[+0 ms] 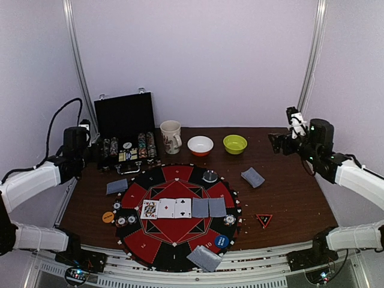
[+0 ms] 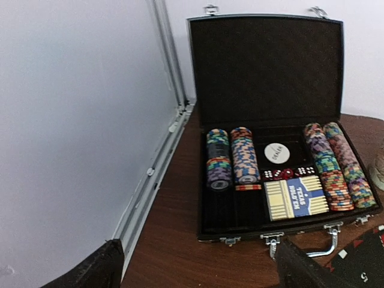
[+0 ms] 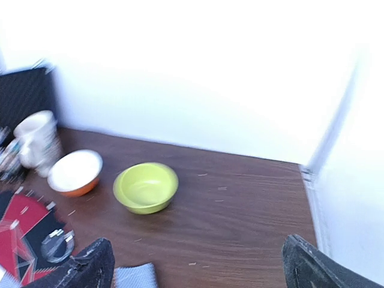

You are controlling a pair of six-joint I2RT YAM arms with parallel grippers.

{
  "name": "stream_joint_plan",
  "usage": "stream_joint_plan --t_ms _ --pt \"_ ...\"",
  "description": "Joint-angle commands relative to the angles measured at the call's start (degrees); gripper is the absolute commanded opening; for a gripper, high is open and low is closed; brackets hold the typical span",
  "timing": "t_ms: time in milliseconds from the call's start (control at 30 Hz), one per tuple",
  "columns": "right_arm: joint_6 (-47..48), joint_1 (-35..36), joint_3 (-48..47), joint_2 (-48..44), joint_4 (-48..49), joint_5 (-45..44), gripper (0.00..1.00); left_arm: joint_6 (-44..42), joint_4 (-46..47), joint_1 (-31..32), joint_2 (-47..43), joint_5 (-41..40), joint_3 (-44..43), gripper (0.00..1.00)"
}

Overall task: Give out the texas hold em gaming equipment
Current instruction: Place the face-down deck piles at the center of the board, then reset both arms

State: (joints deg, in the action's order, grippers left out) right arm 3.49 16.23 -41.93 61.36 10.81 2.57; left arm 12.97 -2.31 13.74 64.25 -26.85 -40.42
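On the round red-and-black mat (image 1: 174, 243) the game looks close to laid out. Across the mat's centre runs a row of five cards (image 1: 183, 207), three face up and two showing blue-grey backs, set where every seat can read them. Small face-down card piles ring the mat: one pile (image 1: 117, 186) just off its left rim, another pile (image 1: 252, 176) beyond its far right side, and a third pile (image 1: 204, 258) over its near edge. I take these for players' hands, one per seat. Striped poker chips (image 1: 126, 221) sit on the mat's left part, and more chips (image 1: 230, 219) on its right. An orange disc (image 1: 108, 217) rests just off the mat's left rim and a blue disc (image 1: 222, 241) on its near right. The red-black triangle marker (image 1: 264, 220) lies right of the mat, apart from it.

Behind the mat the open chip case (image 2: 270, 120) holds rows of stacked chips (image 2: 243, 159). The left gripper (image 2: 197, 249) hangs before the case, fingers spread wide with nothing between them. The right gripper (image 3: 198, 246), up off the mat's far right, is equally spread and empty. Both seem held clear of the layout.
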Motion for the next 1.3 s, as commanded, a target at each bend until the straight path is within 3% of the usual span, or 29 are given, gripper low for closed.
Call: stream_joint_plan --t_ms 0,233,433,733,833,967,1000,1100,1267 --pt "-8.0 -7.5 10.1 -5.2 18.7 -4.6 1.00 2.2 19.4 -0.1 -5.0 -12.4 8.8 0.94" --pt "-11.7 -14.1 24.3 -6.7 33.0 -12.5 1.00 -3.9 41.0 -0.1 -4.5 -20.9 21.9 0.98" --pt "-12.3 -14.2 33.3 -1.2 50.3 -14.0 1.00 -12.4 70.4 0.0 3.1 -13.2 33.9 0.98" --pt "-11.7 -14.3 36.9 13.7 65.8 -9.7 1.00 -18.2 99.5 -1.8 25.2 -0.8 36.9 0.98" --pt "-9.7 -14.4 35.6 15.4 65.5 -7.2 1.00 -19.0 101.4 -2.5 29.0 3.0 36.0 0.98" --pt "-8.4 -14.4 34.3 24.8 71.8 -4.8 1.00 -17.2 88.9 -4.9 26.8 8.3 31.3 0.98" --pt "-8.3 -14.4 34.0 28.5 77.3 -4.6 1.00 -16.4 86.1 -5.7 26.4 9.1 30.2 0.98" --pt "-8.2 -14.6 29.7 26.5 64.8 -3.8 1.00 -14.0 81.8 -8.3 26.1 11.5 27.9 0.98" --pt "-8.3 -14.6 29.2 27.6 65.8 -4.3 1.00 -12.8 79.6 -9.7 25.7 13.9 27.1 0.98"
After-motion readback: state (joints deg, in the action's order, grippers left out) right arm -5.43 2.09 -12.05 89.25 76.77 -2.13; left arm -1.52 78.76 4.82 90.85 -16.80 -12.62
